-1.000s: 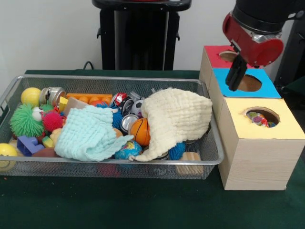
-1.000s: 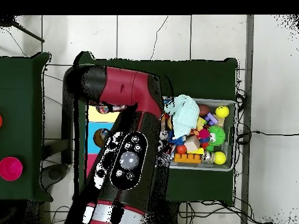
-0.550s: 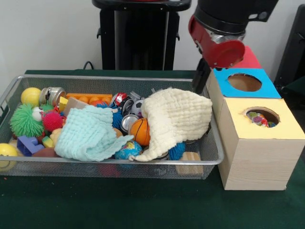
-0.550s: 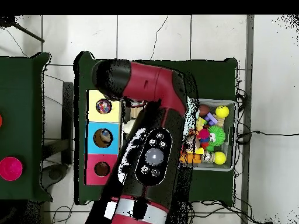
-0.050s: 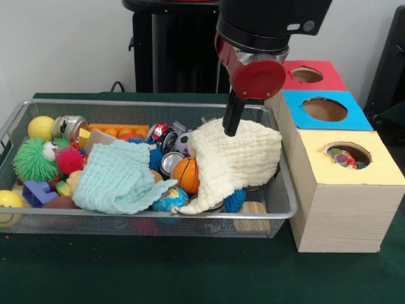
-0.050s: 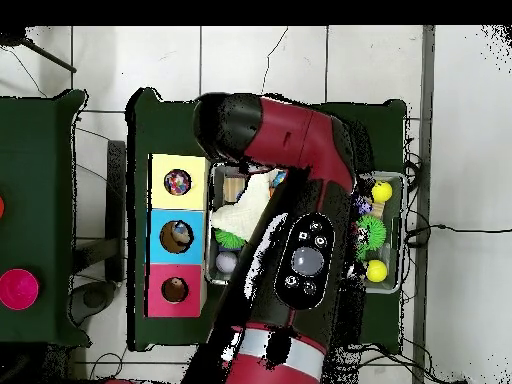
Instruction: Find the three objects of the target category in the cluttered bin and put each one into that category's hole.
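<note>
Three holes are cut in the box tops: red (image 5: 307, 75), blue (image 5: 324, 109), yellow (image 5: 348, 154). The target category cannot be told. Balls and toys are heaped in the bin (image 5: 25, 107) on the desk (image 5: 190, 272), partly covered by a cream cloth (image 5: 237, 158) and a mint cloth (image 5: 117, 177), so searching is required. The hand (image 5: 232, 120) is held at the cream cloth's top edge; it is closed, and nothing is seen held.

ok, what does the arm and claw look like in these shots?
Red and black arm: glossy red shells, black joints. From above, a black oval panel with round buttons and a white patch near the base. In front, a red rounded wrist cap over a slim black claw.
</note>
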### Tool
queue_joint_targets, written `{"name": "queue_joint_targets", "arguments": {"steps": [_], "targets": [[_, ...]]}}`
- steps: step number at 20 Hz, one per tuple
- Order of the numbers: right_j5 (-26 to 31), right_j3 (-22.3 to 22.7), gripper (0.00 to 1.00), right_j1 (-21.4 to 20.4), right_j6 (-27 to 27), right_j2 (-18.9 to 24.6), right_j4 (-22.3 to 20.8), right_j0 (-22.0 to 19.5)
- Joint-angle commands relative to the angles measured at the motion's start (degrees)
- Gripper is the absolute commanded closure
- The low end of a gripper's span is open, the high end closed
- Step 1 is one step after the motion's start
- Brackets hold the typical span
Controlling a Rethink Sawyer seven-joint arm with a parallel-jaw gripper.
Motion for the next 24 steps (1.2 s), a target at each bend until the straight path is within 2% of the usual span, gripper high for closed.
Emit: {"name": "queue_joint_targets", "arguments": {"steps": [1,7,11,12,21,24], "targets": [[-2.36,1.50,1.00,3.85,-6.23,7.47,-3.35,-1.02],[-0.85,1.10,1.00,4.39,-5.34,7.99,-3.70,-0.58],[-2.52,2.16,1.00,4.22,-5.97,9.14,-3.86,-0.70],[-3.01,2.57,0.00,4.07,-6.46,9.64,-3.88,-0.94],[-6.15,3.93,0.00,3.61,-8.28,10.51,-5.26,-1.20],[-6.88,4.21,0.00,3.61,-7.10,10.79,-5.33,-1.28]]}}
